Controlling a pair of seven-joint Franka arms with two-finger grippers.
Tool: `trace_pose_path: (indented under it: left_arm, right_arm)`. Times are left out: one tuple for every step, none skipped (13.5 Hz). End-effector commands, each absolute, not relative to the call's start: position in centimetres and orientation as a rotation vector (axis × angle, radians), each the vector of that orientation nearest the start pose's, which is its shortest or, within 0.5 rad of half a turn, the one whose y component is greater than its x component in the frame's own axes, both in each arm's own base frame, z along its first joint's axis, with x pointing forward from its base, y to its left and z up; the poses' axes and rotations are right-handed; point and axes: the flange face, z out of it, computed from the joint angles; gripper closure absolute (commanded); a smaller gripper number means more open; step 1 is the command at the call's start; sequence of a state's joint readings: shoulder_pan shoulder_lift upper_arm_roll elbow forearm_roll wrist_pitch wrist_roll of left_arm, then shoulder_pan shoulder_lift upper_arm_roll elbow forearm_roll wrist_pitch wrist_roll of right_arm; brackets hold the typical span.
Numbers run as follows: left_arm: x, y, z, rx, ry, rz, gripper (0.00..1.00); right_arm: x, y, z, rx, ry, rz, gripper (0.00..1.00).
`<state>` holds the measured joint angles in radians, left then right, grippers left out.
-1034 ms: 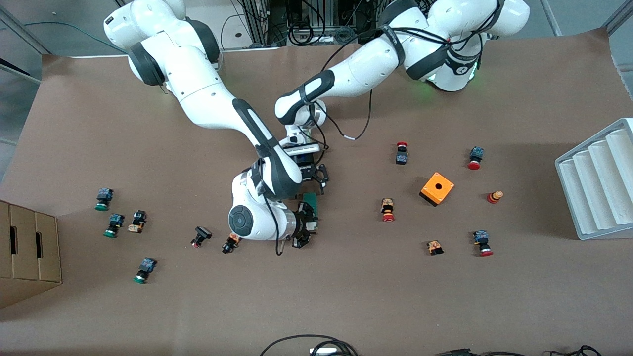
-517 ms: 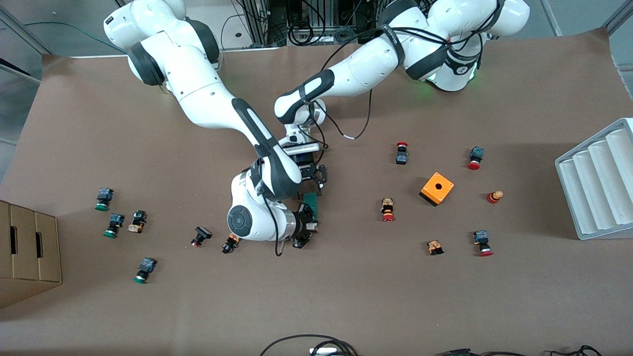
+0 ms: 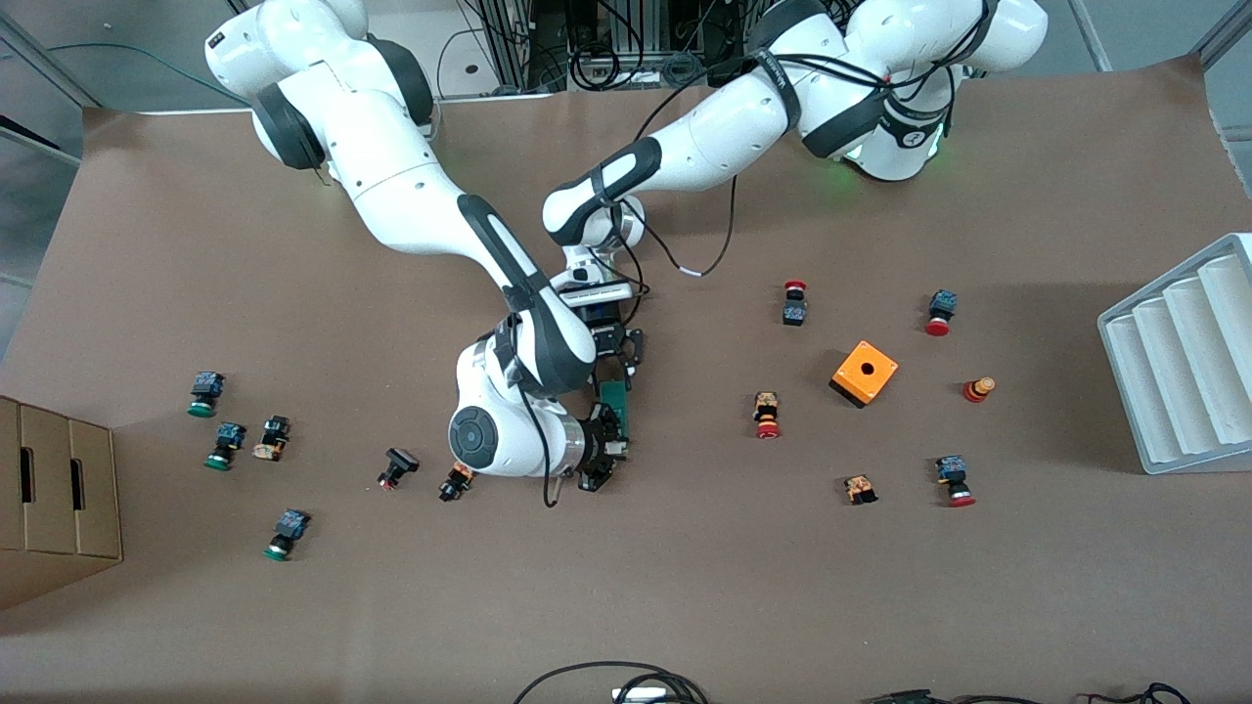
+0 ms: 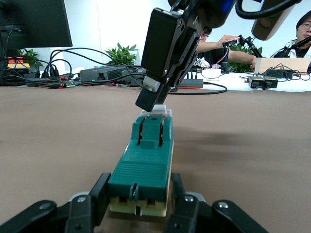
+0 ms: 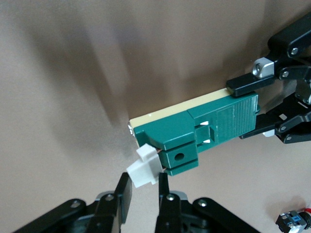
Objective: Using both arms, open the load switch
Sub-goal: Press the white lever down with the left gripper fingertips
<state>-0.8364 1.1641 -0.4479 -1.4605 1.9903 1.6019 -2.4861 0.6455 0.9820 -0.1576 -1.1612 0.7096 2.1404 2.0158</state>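
The dark-green load switch [image 3: 615, 399] lies flat mid-table, its long axis running toward the front camera. My left gripper [image 3: 622, 367] is low at the switch's farther end. Its fingers [image 4: 103, 187] press both sides of the green body [image 4: 146, 165], shut on it. My right gripper [image 3: 611, 440] tilts down at the switch's nearer end. It is shut on the white tab [image 5: 143, 170], which sticks out of the green body [image 5: 194, 128]. In the right wrist view the left gripper [image 5: 240, 111] clamps the far end. In the left wrist view the right gripper [image 4: 153, 101] sits on the tab [image 4: 156, 112].
An orange box with a hole [image 3: 865, 373] and several push buttons [image 3: 768, 416] lie toward the left arm's end. More buttons [image 3: 456, 479] lie by the right wrist and toward a cardboard box [image 3: 54, 499]. A white ribbed tray [image 3: 1184, 362] stands at the left arm's end.
The left gripper's fingers have closed from wide apart onto the switch's farther end. The right gripper has tightened slightly on the white tab. The switch has not moved.
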Motion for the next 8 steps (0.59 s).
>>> trace_pose_path:
  left_arm:
    - [33.09, -58.88, 3.68, -2.333, -0.224, -1.916, 0.45]
    - [33.09, -58.88, 3.68, -2.333, -0.224, -1.916, 0.45]
    - [33.12, -58.92, 3.78, -2.333, -0.225, -1.918, 0.45]
    - [33.12, -58.92, 3.78, -2.333, -0.225, -1.918, 0.46]
    - [33.12, -58.92, 3.78, -2.333, -0.225, -1.918, 0.46]
    - [33.12, -58.92, 3.78, -2.333, -0.225, -1.918, 0.46]
    - [33.11, -58.93, 3.77, -2.335, -0.224, -1.917, 0.46]
    - [33.12, -58.92, 3.78, -2.332, -0.223, -1.917, 0.46]
  right_arm:
    - [64.17, 41.33, 20.03, -1.761, 2.340, 0.696, 0.74]
    - [64.17, 41.34, 20.30, -1.763, 2.337, 0.695, 0.75]
    - [64.01, 41.32, 20.35, -1.764, 2.340, 0.697, 0.76]
    - [63.96, 41.26, 20.53, -1.764, 2.338, 0.697, 0.76]
    - [63.92, 41.20, 20.56, -1.765, 2.340, 0.697, 0.77]
    - [63.94, 41.23, 20.89, -1.765, 2.336, 0.697, 0.77]
    - [63.74, 41.16, 20.66, -1.766, 2.343, 0.699, 0.77]
    - [63.62, 41.04, 20.43, -1.768, 2.347, 0.701, 0.80]
